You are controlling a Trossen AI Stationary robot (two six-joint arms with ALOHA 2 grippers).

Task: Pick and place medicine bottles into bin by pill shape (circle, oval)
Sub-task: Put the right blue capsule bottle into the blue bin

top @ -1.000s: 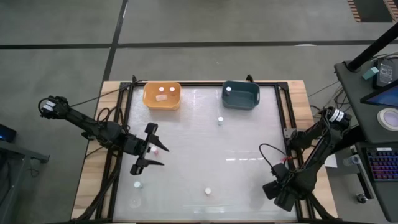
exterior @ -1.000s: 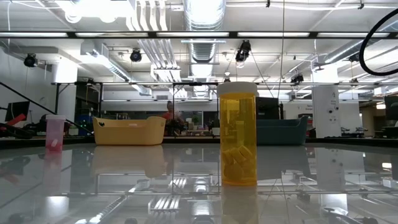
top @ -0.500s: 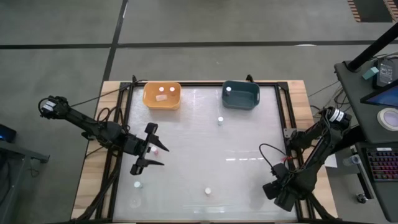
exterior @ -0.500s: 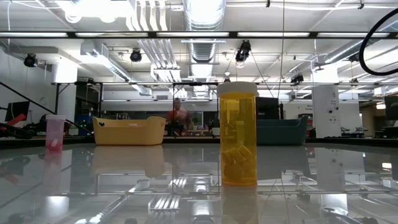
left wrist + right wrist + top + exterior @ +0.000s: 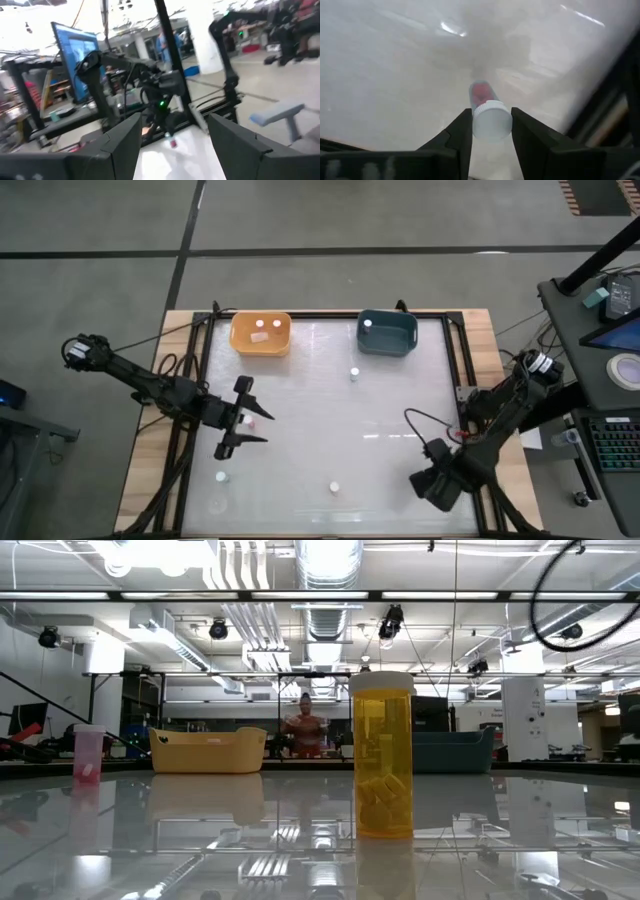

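Overhead, a glossy white surface (image 5: 380,430) in a dark frame is seen, with two bins at its far edge: a yellow bin (image 5: 261,334) holding two white-capped medicine bottles and a teal bin (image 5: 386,332) holding one. Loose bottles are scattered over the surface — one (image 5: 354,373) just in front of the teal bin, one (image 5: 334,488) near the front edge at the centre, one (image 5: 221,476) at the front left, and a pinkish one (image 5: 249,420) below the fingers of the left pincer (image 5: 243,421).

The left pincer is held over the left part of the surface with its two dark fingers spread wide apart; the pinkish bottle stands upright well below them, and contact is not shown. In the left wrist view both fingers (image 5: 122,145) are seen parted, with a small pink bottle (image 5: 173,143) farther off in the right pincer.

The right pincer (image 5: 430,480) is positioned at the front right corner. In the right wrist view its fingers (image 5: 462,135) are closed against the white cap of a red-pill bottle (image 5: 489,115), which is gripped between them — tilted, body pointing away from the camera.

In the low view an amber bottle (image 5: 382,755) with pale pills stands nearest, a pink bottle (image 5: 88,753) to the far left, and a person (image 5: 304,730) beyond the bins.
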